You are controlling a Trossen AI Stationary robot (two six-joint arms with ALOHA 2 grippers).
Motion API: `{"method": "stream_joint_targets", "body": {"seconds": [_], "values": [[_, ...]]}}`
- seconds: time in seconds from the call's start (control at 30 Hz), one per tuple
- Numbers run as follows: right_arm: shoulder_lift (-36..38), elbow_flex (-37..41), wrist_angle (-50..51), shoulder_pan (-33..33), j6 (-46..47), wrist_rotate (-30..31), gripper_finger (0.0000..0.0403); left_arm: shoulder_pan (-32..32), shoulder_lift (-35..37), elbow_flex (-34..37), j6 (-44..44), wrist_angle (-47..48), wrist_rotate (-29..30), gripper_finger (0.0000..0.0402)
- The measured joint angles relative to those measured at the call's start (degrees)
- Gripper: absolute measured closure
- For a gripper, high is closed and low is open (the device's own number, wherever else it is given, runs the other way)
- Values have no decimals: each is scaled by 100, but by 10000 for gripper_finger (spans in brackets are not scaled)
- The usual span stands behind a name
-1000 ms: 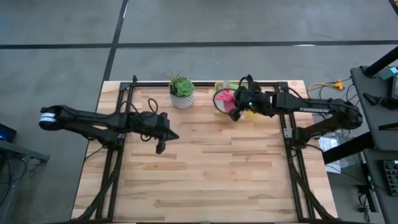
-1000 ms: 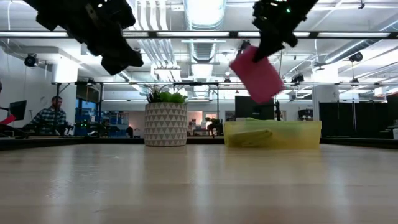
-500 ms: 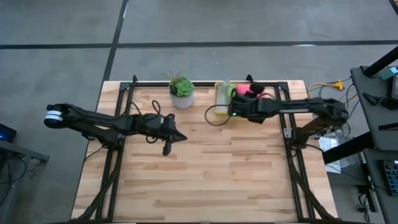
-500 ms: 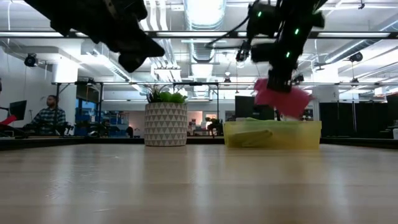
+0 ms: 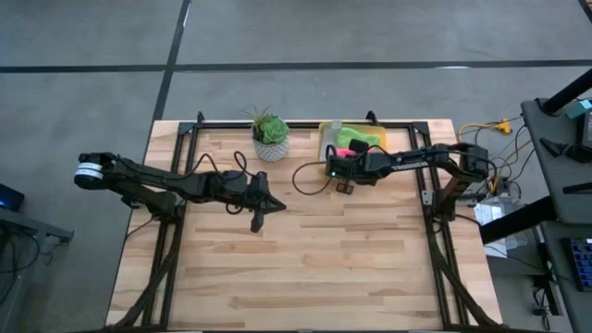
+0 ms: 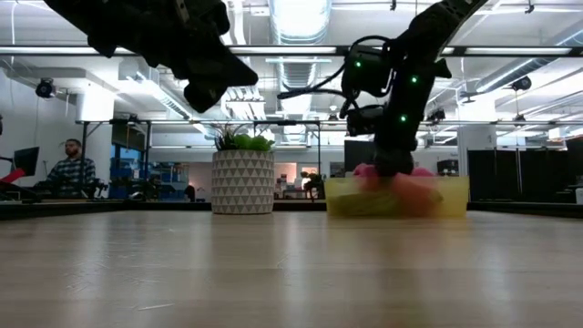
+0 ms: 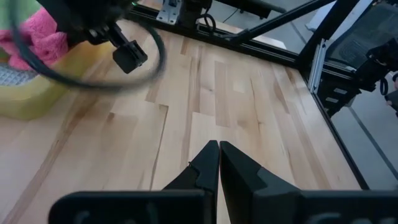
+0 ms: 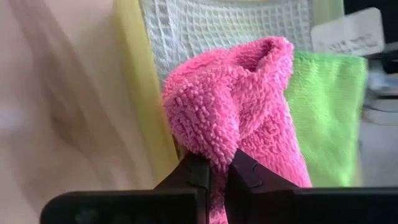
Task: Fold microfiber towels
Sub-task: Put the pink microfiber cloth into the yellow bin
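The right arm is marked "TROSSEN". Right hand (image 8: pixel 211 171) is clamped on the pink towel (image 8: pixel 236 118) over the yellow bin (image 5: pixel 326 139), green towel (image 8: pixel 326 118) beside it; left hand (image 7: pixel 217 163), pressed together, hovers above the counter (image 5: pixel 305 268)

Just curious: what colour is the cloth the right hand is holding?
Hot pink cloth; the right wrist view shows it best.

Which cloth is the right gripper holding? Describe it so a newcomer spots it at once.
Look to the far edge of the wooden table, where a translucent yellow bin stands beside the potted plant. At the bin's near rim, the right gripper pinches a fluffy hot pink towel. The bright green towel beside it lies flat and unheld.
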State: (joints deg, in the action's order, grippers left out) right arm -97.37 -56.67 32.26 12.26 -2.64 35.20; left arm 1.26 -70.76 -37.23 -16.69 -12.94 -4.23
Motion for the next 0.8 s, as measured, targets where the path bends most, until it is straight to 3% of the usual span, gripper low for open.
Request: {"method": "stream_joint_targets", "body": {"seconds": [0.17, 0.37, 0.63, 0.8], "values": [[141, -1, -316, 289, -44, -884, 383, 0, -11, 0, 0, -3, 0, 402], [176, -86, -379, 743, -41, -1947, 338, 0, -11, -2, 37, -14, -2, 402], [509, -523, -177, 961, 46, -2673, 270, 0, -11, -7, 35, -20, -2, 402], [752, -886, 320, 979, 91, -2809, 244, 0, -11, 0, 35, -18, -2, 402]]}}
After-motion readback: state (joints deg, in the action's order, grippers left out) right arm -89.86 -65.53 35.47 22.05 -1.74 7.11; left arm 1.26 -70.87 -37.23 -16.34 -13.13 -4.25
